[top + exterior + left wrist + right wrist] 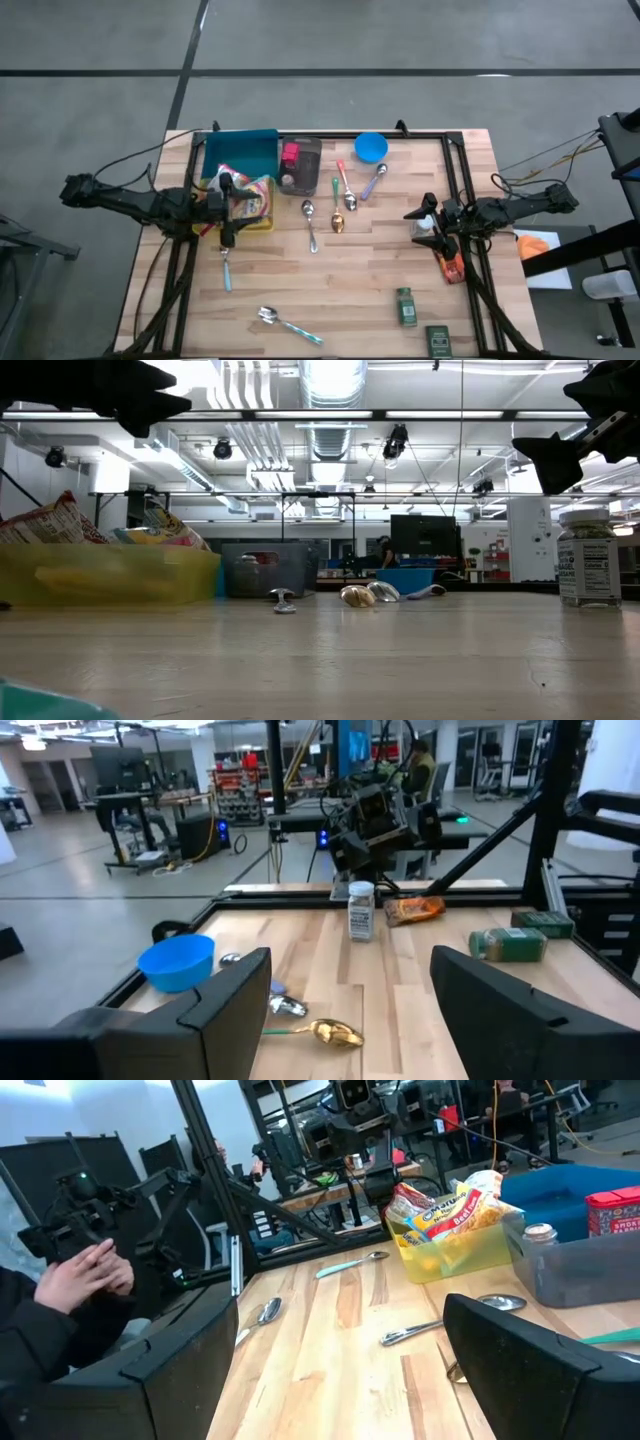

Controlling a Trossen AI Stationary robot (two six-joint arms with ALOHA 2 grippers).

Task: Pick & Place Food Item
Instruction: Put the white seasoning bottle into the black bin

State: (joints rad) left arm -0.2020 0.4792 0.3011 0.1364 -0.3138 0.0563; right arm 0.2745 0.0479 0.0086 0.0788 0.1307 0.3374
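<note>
Left tool [228, 212], fingers spread empty at centre-left beside the yellow bin [258, 218] of snack packets [256, 195], should descend squarely over one packet.

A light wooden butcher-block table [350, 280] inside a black frame is carrying the items. Along the far edge, from left, are lying a blue bin [240, 152], a grey bin [301, 165] and a blue bowl [371, 147]. A yellow bin [255, 208] of snack packets is sitting at the left. Several spoons [311, 225] are lying about the centre. A green spice jar [405, 306] and a green packet [438, 341] are resting near right.
</note>
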